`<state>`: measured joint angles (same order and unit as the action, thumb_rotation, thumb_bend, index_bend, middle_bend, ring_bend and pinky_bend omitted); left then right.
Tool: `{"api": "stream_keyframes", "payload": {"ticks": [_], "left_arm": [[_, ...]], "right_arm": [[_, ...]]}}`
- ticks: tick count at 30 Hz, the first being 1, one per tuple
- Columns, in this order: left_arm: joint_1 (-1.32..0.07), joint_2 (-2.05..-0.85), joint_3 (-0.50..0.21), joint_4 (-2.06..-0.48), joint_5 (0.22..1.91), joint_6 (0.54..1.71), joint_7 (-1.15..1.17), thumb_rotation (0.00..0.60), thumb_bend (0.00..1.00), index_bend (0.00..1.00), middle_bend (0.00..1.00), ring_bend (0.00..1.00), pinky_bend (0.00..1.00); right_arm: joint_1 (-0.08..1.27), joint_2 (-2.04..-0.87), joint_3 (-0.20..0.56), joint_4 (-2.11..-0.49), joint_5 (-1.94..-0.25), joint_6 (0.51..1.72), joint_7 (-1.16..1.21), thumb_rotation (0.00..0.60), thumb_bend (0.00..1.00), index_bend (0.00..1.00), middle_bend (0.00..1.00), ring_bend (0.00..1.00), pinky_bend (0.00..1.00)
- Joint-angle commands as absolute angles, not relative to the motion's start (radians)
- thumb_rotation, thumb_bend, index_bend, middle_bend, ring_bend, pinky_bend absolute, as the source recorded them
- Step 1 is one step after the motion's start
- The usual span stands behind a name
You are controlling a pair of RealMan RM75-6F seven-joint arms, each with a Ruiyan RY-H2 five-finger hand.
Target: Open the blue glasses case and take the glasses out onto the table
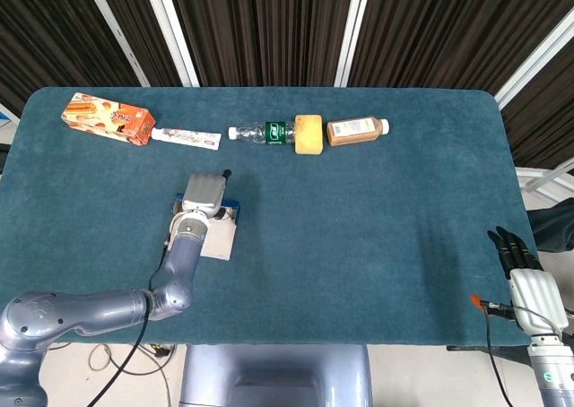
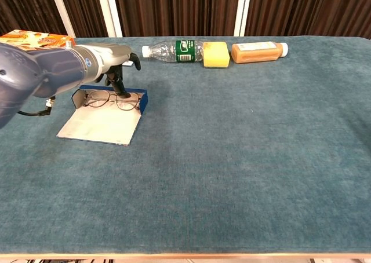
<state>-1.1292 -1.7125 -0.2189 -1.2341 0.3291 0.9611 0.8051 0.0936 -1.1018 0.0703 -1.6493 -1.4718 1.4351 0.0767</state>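
The blue glasses case (image 2: 142, 99) lies open at the table's left, its pale lid (image 2: 98, 124) spread flat toward the front. Thin wire-framed glasses (image 2: 109, 101) rest inside the blue tray. My left hand (image 2: 110, 59) hovers just behind the case, fingers apart; one dark finger (image 2: 121, 88) reaches down to the tray's back wall and holds nothing. From the head view the left hand (image 1: 204, 194) covers most of the case (image 1: 232, 212). My right hand (image 1: 527, 280) stays off the table's front right corner, fingers straight and empty.
Along the far edge lie a snack box (image 1: 108, 118), a toothpaste tube (image 1: 186, 138), a water bottle (image 1: 261, 133), a yellow sponge (image 1: 308, 134) and a brown bottle (image 1: 356, 130). Teal cloth (image 2: 243, 159) covers the table.
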Motion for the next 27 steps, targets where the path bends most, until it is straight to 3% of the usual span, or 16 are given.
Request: {"api": "stream_keyframes", "payload": {"ticks": [1,14,27], "left_arm": [[-1.107,-1.676,-0.218,-1.279,0.349,0.969,0.791,0.600,0.23,0.19,0.93,0.66,0.72],[-1.038,-1.551,-0.199,-1.395,0.408,0.981,0.745,0.600,0.21,0.31,1.00,0.73,0.77],[-1.033,-1.580,-0.190,-1.318,0.403,0.933,0.731,0.600,0.21,0.35,1.00,0.75,0.79]], "right_arm": [[0.093,-1.102,0.070,-1.649,-1.472,1.436,0.076,0.600,0.22,0.00,0.00,0.00,0.21],[0.093,-1.105,0.070,-1.648,-1.474,1.439,0.068,0.600,0.21,0.00,0.00,0.00,0.21],[0.092,-1.107,0.071,-1.649,-1.471,1.439,0.066,0.600,0.22,0.00,0.00,0.00,0.21]]}}
